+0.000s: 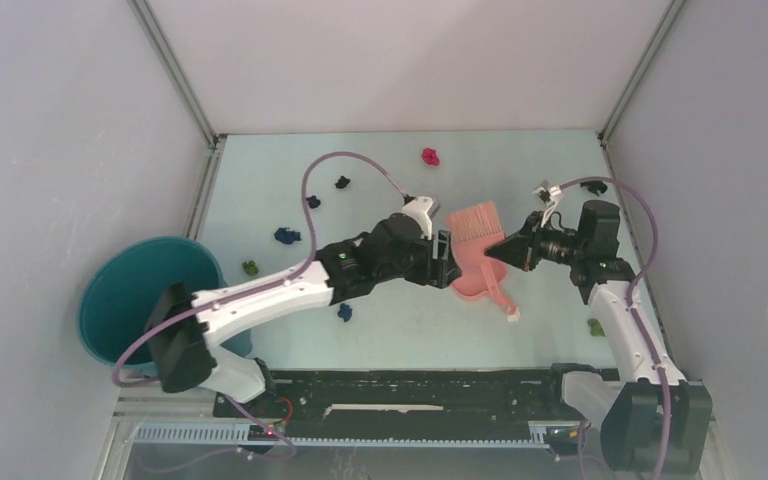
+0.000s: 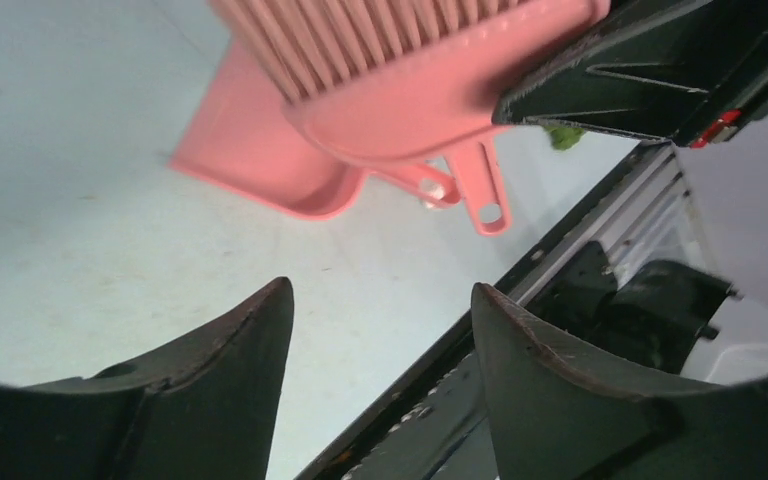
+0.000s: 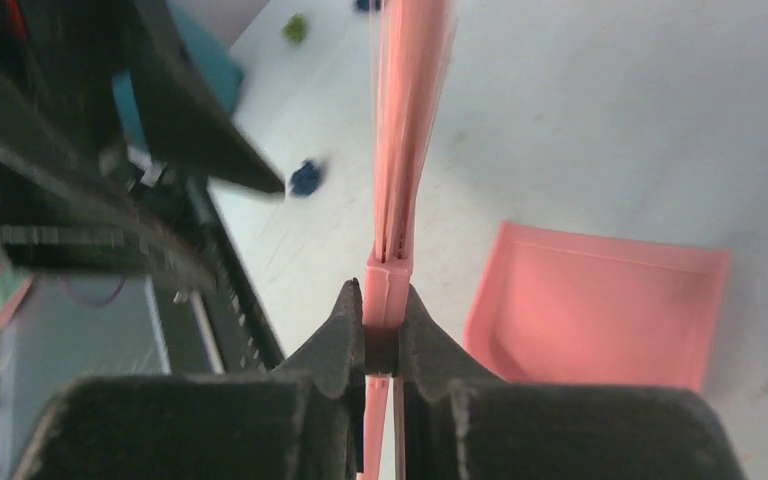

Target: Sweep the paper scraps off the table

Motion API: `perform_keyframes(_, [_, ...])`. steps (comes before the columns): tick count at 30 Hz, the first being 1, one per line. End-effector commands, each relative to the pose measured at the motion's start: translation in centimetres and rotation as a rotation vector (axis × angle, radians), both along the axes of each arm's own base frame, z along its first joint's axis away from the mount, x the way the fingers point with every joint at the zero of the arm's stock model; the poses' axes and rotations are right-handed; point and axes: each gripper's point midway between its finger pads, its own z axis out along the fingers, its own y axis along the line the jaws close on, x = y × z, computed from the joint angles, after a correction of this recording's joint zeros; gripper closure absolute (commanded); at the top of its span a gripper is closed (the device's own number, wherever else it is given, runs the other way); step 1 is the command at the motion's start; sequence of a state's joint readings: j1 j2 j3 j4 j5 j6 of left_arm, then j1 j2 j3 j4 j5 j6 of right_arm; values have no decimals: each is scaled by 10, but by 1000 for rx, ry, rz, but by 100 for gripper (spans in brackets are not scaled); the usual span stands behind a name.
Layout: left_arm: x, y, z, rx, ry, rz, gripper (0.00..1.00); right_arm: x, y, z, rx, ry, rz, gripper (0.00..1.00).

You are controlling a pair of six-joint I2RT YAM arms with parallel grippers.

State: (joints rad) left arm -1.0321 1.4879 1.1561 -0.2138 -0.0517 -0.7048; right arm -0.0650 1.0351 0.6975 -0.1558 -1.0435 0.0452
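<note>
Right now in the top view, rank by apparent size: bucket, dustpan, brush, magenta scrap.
1. teal bucket
2-3. dustpan and brush: similar, and they overlap, so unranked
4. magenta paper scrap

White arms (image 1: 260,295) with black joints, black jaws, looping purple cables (image 1: 345,155).
</note>
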Motion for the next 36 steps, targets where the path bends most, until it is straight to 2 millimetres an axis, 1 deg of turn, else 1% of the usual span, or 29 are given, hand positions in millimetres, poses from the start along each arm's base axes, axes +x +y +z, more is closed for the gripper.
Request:
perform_keyframes(1, [-4,47,37,182,-260,-125,28,-43,20,23,67,-108,281,100])
perform_keyframes(4, [-15,54,50,223,-385,-283,27,-64,28,29,84,-122,389,100])
perform_keyframes(6, [-16,59,51,252,-444,-330,26,-74,33,30,75,-155,447,100])
perform_keyframes(8, [-18,59,48,276,-478,-379,26,-80,34,31,87,-164,471,100])
perform_keyframes(10, [-26,52,42,267,-476,-457,25,-88,39,29,92,-165,510,100])
perform_keyframes(13, [-31,40,29,268,-471,-549,24,-94,44,25,98,-149,543,100])
perform_keyframes(14, [-35,34,27,252,-459,-583,24,-96,47,24,96,-152,558,100])
perform_keyframes(15, [-42,27,24,223,-432,-626,21,-98,48,24,89,-156,566,100])
perform_keyframes(17, [-54,16,27,159,-393,-683,20,-101,50,22,81,-154,581,100])
perform_keyframes(19, [-63,10,30,100,-374,-710,25,-101,52,21,72,-152,588,100])
perform_keyframes(21, [-70,8,29,65,-352,-728,30,-101,52,20,69,-148,588,100])
perform_keyframes(23, [-75,8,29,48,-338,-745,38,-101,52,19,70,-143,589,100])
perform_keyframes(26, [-80,6,28,30,-319,-764,55,-101,52,18,70,-136,589,100])
perform_keyframes(28, [-80,0,27,4,-312,-760,65,-101,52,18,65,-137,587,100])
perform_keyframes(30, [-85,-8,24,-50,-281,-773,82,-99,52,16,56,-134,582,100])
perform_keyframes(32, [-86,-13,21,-82,-252,-761,95,-97,51,14,44,-137,576,100])
perform_keyframes(33, [-85,-15,20,-92,-248,-744,99,-96,51,14,38,-135,570,98])
perform_keyframes(34, [-83,-16,22,-103,-247,-728,100,-94,50,14,34,-136,563,90])
perform_keyframes(36, [-75,-16,26,-107,-249,-663,100,-89,48,14,23,-123,537,61])
